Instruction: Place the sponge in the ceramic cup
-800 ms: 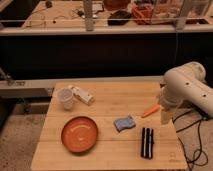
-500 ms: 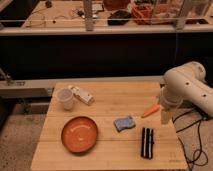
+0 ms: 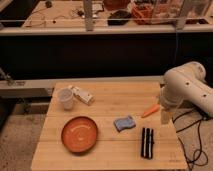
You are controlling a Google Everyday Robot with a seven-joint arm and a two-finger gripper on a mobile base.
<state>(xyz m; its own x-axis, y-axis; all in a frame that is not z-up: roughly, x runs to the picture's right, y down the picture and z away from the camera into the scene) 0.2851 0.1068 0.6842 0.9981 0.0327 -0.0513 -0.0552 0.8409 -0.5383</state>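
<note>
Several risks show in how things lie. The sponge (image 3: 124, 123) lies flat on the wooden table (image 3: 115, 97) near its middle. It is well apart from the ceramic cup (image 3: 65, 98), which stands upright toward 10 o'clock from it near the left edge, so the sponge is not in the cup. The gripper (image 3: 165, 116) hangs at the table's right edge, about 3 o'clock from the sponge and clear of it; whether it is open or closed I cannot tell. A slim orange object (image 3: 150, 110) lies between gripper and sponge, and a low sweep toward the sponge could shove it along. The black striped object (image 3: 146, 142), at 5 o'clock from the sponge, is near enough to be bumped or caught by mistake. The sponge looks soft and thin, so a shallow pinch may slip off it. A white-and-brown box (image 3: 82, 95) sits just beside the cup at its 3 o'clock, crowding that side. The cup looks light and could tip if nudged, and the sponge might hang on its rim.
</note>
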